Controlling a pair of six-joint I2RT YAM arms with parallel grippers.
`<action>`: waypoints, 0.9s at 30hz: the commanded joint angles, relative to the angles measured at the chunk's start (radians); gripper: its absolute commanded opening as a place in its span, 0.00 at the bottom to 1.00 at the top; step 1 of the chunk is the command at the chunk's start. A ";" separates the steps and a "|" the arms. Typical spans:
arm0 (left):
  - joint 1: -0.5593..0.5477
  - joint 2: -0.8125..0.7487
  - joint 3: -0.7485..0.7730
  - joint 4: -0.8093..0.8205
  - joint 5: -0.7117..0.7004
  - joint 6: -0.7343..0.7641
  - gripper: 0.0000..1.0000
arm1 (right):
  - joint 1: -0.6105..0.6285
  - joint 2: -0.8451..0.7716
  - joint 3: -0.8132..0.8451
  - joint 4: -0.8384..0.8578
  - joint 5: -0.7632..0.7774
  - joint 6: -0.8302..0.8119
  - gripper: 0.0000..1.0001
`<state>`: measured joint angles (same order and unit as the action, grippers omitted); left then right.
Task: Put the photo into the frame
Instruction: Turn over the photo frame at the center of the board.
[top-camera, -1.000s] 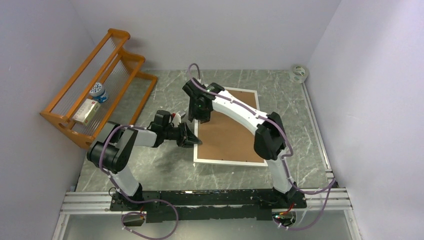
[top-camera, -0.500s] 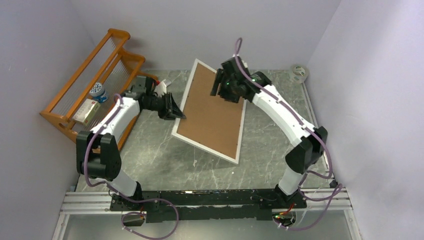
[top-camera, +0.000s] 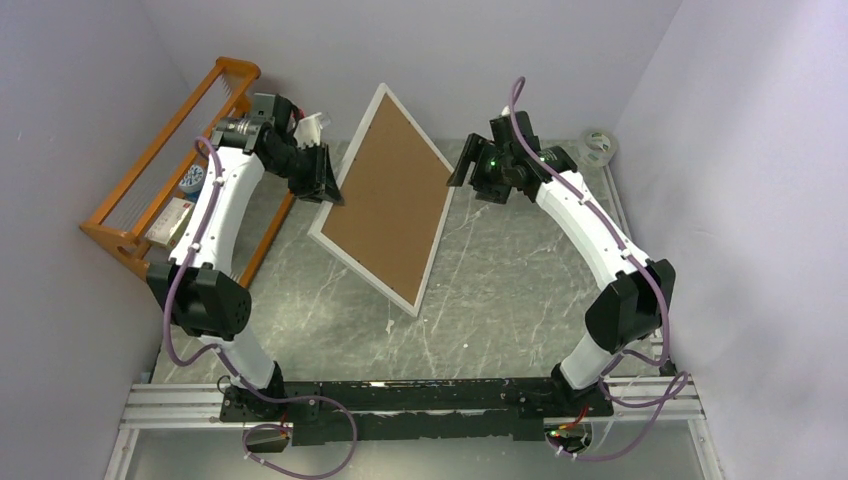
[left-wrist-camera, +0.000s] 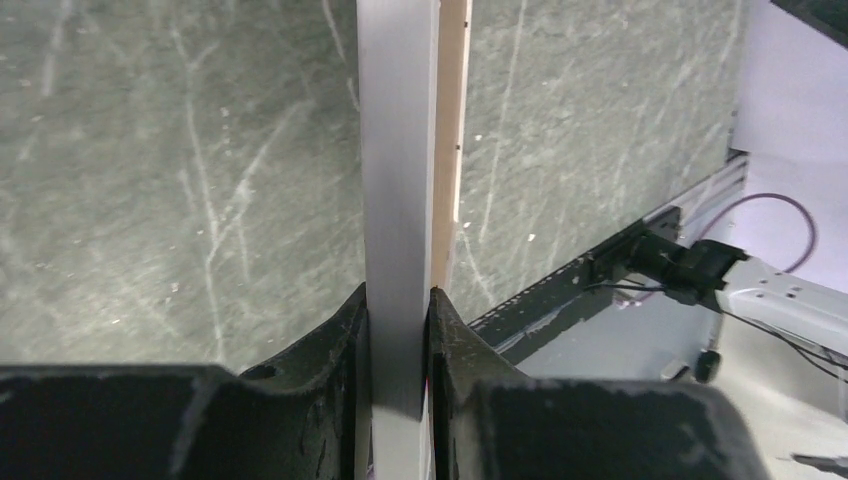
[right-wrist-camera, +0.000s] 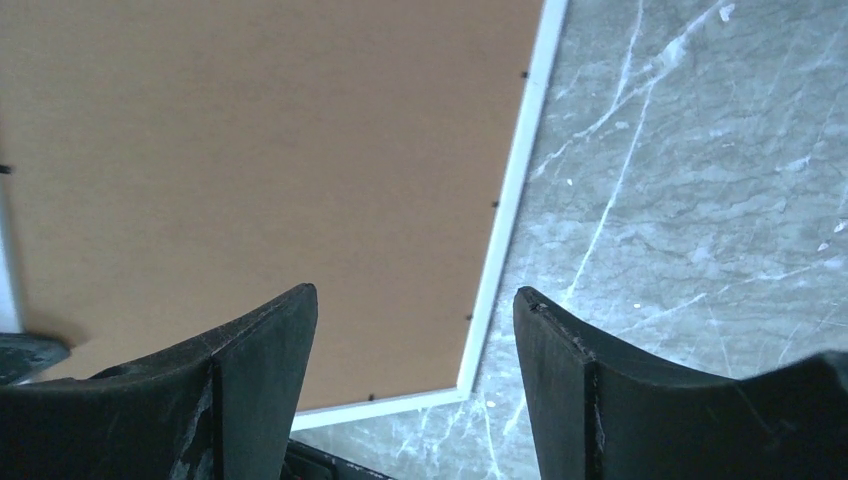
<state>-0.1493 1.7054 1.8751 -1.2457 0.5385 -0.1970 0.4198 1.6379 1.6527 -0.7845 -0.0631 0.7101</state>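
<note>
The frame (top-camera: 385, 195) is lifted off the table and tilted, its brown hardboard back facing up inside a thin white rim. My left gripper (top-camera: 328, 190) is shut on the frame's left rim. In the left wrist view the rim (left-wrist-camera: 398, 150) runs straight up between the jaws of the left gripper (left-wrist-camera: 398, 310). My right gripper (top-camera: 460, 170) hovers just off the frame's right edge, open and holding nothing. From the right wrist, the brown back (right-wrist-camera: 300, 150) lies below the spread jaws of the right gripper (right-wrist-camera: 415, 300). The photo is out of view.
An orange wooden rack (top-camera: 190, 180) stands against the left wall with a small jar (top-camera: 196, 178) and a box (top-camera: 172, 222) on it. A tape roll (top-camera: 598, 147) lies in the far right corner. Walls close in on the left, back and right.
The frame lay flat a second ago; it has been raised, tilted and swung toward the back left by the left arm. The right gripper has let go, opened and drawn back to the right.
</note>
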 joint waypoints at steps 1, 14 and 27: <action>0.007 -0.031 0.093 -0.090 -0.160 0.074 0.02 | -0.040 -0.031 -0.043 0.040 -0.085 -0.047 0.76; 0.005 -0.076 0.300 -0.064 -0.362 0.204 0.03 | -0.062 -0.017 -0.017 -0.013 -0.047 -0.009 0.71; -0.065 -0.160 0.243 0.070 -0.360 0.315 0.02 | -0.062 -0.029 -0.027 0.093 -0.146 0.064 0.71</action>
<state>-0.1635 1.6447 2.1578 -1.3163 0.1917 0.0731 0.3607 1.6379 1.5936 -0.7509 -0.1791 0.7422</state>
